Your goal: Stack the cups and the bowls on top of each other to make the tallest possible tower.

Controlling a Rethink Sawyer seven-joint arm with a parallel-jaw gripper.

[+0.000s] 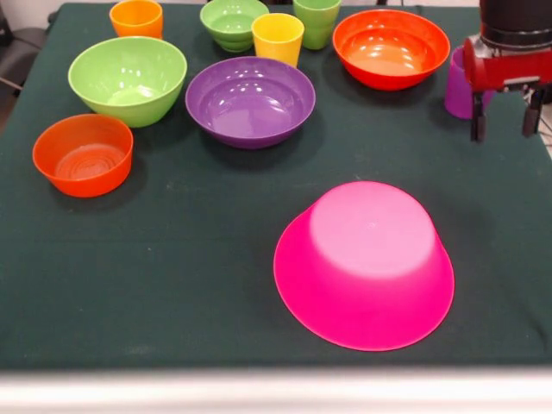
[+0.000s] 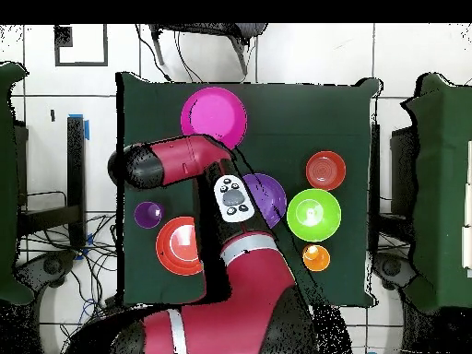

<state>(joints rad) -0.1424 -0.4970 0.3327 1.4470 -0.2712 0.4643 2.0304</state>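
Pink bowl upside down on worktop, nearest camera, well apart from fingers. Fingers spread, empty, hanging well in front of purple cup.

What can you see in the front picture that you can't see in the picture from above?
Only the front view shows the glossy yellow plastic cup, the small ribbed green bowl, the light green cup and the open gripper. Only the overhead view shows the red and black arm spreading over the table and hiding those. Both share the upside-down big pink bowl and the wide purple bowl.
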